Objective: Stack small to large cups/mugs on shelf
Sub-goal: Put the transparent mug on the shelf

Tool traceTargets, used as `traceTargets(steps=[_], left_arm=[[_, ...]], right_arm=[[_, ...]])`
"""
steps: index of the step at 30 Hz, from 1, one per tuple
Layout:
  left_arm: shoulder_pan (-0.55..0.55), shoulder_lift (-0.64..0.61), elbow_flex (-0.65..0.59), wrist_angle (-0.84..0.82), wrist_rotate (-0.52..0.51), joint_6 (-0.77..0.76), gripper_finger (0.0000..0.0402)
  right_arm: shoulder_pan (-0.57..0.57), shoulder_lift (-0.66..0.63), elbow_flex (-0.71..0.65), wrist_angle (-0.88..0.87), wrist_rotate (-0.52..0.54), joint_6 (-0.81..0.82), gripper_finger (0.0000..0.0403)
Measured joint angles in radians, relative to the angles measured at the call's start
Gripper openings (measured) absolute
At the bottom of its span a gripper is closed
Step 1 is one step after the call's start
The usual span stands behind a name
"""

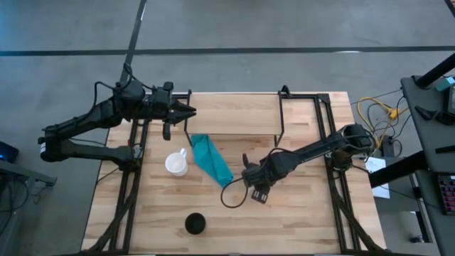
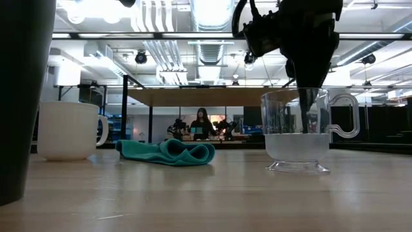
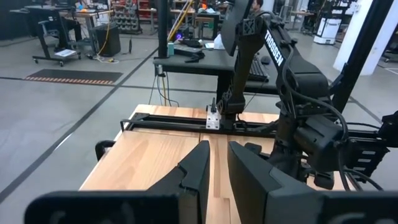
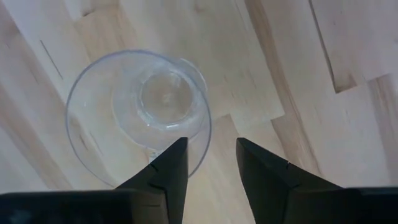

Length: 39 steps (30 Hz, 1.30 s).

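The clear glass cup (image 4: 140, 115) stands upright on the tabletop; in the low view the glass cup (image 2: 299, 132) shows its handle at one side. My right gripper (image 4: 211, 155) is open above it, pointing down, one finger over the cup's mouth and one outside the rim. The white mug (image 1: 177, 163) stands left of the teal cloth (image 1: 212, 158). Near the table's front edge stands the black cup (image 1: 195, 224). My left gripper (image 1: 188, 112) hovers over the left end of the shelf (image 1: 234, 114), its fingers a narrow gap apart, holding nothing. My right gripper straddles the glass cup's rim (image 4: 206, 134) from above, on the side nearest the fingers. One fingertip (image 2: 308, 106) reaches down inside the cup. I cannot tell whether either finger touches the glass. The cup's foot rests on the table.
The teal cloth (image 2: 167, 153) lies crumpled between mug and glass. Black metal frame rails (image 1: 135, 185) run along both table sides. The shelf top is bare wood. Cables and equipment (image 1: 377, 121) sit off the table's right edge. A person shows far off in the room (image 2: 203, 122).
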Motion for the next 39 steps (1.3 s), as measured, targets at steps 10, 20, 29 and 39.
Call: traceTargets(steps=[10,20,29,39], left_arm=[[0.0,-0.011,0.0,0.012,0.0,0.0,0.0044],[0.0,-0.017,0.0,0.011,0.0,0.001,0.0044],[0.0,-0.017,0.0,0.01,0.0,0.001,0.0044],[0.0,-0.016,-0.002,0.01,0.0,0.001,0.0044]], right_arm=[[-0.025,0.0,0.0,0.008,-0.008,0.003,0.0069],[-0.067,0.0,0.002,0.021,-0.016,0.002,0.0009],[-0.07,-0.005,0.138,-0.056,-0.021,-0.023,0.0008],[-0.096,-0.006,0.477,-0.397,0.217,-0.077,0.0008]])
